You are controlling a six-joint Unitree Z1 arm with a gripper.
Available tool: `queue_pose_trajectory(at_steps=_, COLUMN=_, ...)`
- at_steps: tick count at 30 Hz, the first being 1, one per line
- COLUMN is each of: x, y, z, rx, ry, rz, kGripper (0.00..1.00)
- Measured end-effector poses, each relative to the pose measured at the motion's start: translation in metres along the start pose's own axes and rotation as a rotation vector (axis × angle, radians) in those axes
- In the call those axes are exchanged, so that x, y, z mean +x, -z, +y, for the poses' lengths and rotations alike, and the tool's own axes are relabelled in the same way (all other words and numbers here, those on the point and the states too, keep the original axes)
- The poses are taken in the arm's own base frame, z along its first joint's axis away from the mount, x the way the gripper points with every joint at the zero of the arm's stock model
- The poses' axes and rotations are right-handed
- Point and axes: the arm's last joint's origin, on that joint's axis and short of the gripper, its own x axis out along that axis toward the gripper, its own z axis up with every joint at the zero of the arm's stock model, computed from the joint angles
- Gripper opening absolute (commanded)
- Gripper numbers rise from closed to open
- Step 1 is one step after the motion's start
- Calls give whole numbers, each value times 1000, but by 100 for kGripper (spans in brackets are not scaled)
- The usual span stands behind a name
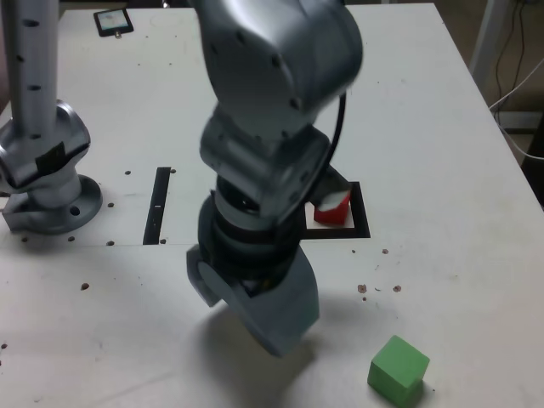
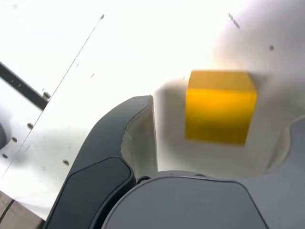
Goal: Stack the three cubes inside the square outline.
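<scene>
Noted on white table (image 1: 442, 153), with open room along exterior view's right edge: arm (image 1: 280, 68) partly hiding square (image 1: 361, 208) around red cube (image 1: 332, 212), gripper (image 2: 221, 112) wide, empty, astride yellow cube (image 2: 220, 107), green cube (image 1: 398, 371) at lower right.

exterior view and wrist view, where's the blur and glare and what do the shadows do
Exterior view: the arm looks soft, with a dim shadow on the table beneath it; the green cube is crisper. Wrist view: white surface blown out at upper left, shadow around the yellow cube, whose edges are slightly soft.
</scene>
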Motion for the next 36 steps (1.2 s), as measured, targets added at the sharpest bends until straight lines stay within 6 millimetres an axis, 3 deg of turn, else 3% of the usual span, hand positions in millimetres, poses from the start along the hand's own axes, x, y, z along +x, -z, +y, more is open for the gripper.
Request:
queue_pose_trajectory(at_steps=16, x=0, y=-2, z=1, rx=12, ry=-27, rz=-12, kGripper=59)
queue_pose_trajectory(at_steps=28, x=-2, y=-3, z=3, rx=7, ry=-37, rz=-22, kGripper=52)
queue_pose_trajectory(at_steps=36, x=-4, y=0, z=7, rx=-16, ry=-39, rz=-33, kGripper=38)
